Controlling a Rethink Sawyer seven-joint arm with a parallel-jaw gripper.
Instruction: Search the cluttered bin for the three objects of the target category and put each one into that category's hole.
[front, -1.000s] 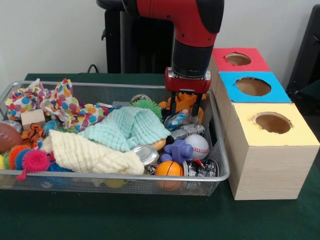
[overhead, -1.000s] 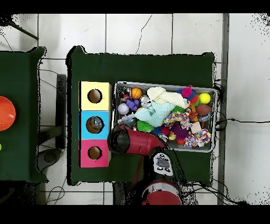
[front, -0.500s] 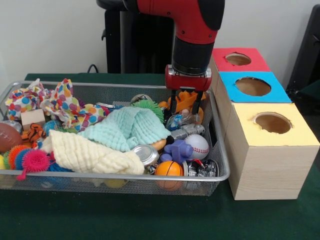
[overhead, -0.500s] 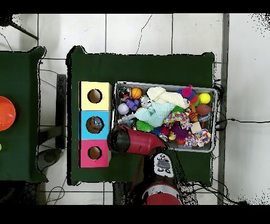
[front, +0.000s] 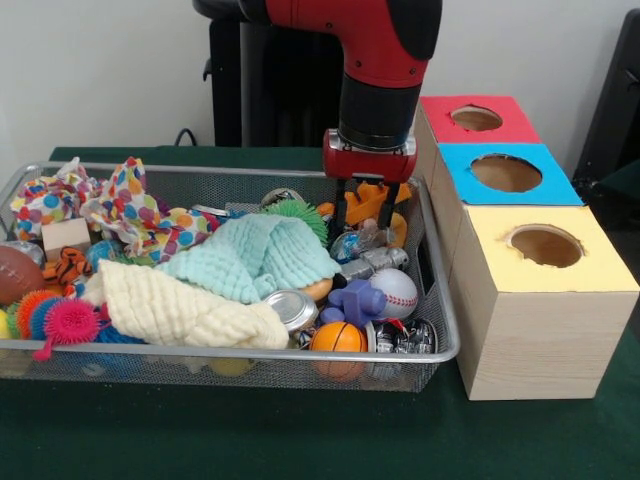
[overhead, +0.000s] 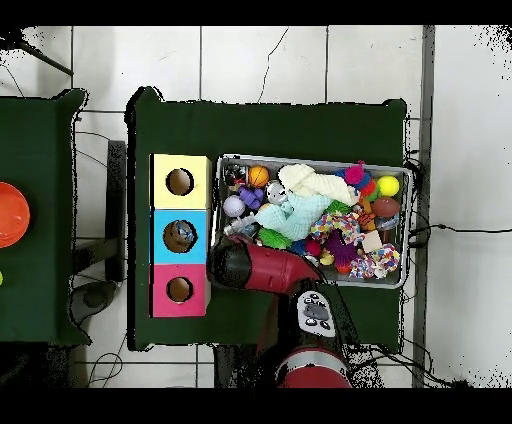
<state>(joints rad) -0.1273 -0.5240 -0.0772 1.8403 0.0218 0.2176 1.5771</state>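
1. Gripper (front: 362, 212) hangs over the wire bin's (front: 446, 330) far corner, fingers spread around an orange toy (front: 368, 203); whether they grip it, I cannot tell.
2. Coloured boxes lie at three o'clock; yellow-topped hole is nearest.

1. Boxes: red box (front: 474, 118), blue box (front: 507, 173), yellow box (front: 546, 247).
2. Mint green cloth (front: 255, 255), cream cloth (front: 175, 308).
3. Polka-dot fabric (front: 130, 210), multicoloured.
4. Dark green table (front: 250, 430).
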